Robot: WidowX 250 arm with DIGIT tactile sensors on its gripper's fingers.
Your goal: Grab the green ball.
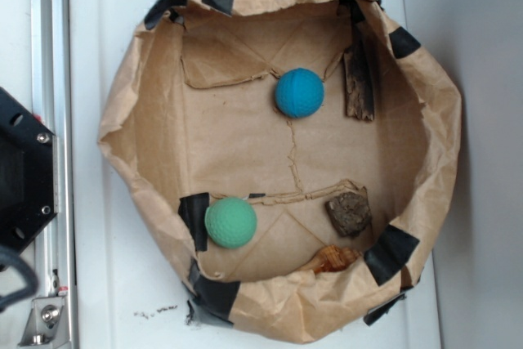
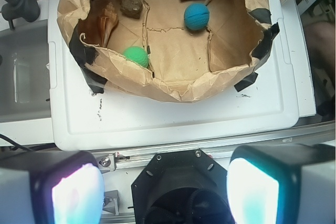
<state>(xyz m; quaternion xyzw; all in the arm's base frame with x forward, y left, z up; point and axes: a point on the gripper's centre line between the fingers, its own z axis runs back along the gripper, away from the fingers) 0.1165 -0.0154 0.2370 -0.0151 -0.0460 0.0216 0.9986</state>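
A brown paper bag [image 1: 147,120], rolled down into an open basin and patched with black tape [image 1: 194,220], sits on a white tray [image 1: 114,284]. Inside it, the green ball [image 1: 230,222] lies near the left of the bag's lower rim, touching the tape. The blue ball [image 1: 299,92] rests above and to the right, well apart. Right of it a strip of bark [image 1: 359,79] leans on the bag wall. Lower right lie a brown chunk [image 1: 349,213] and an orange-brown scrap [image 1: 331,260], hard to identify. In the wrist view, the gripper [image 2: 165,192] is spread wide and empty, its fingers [image 2: 76,195] cut off by the frame.
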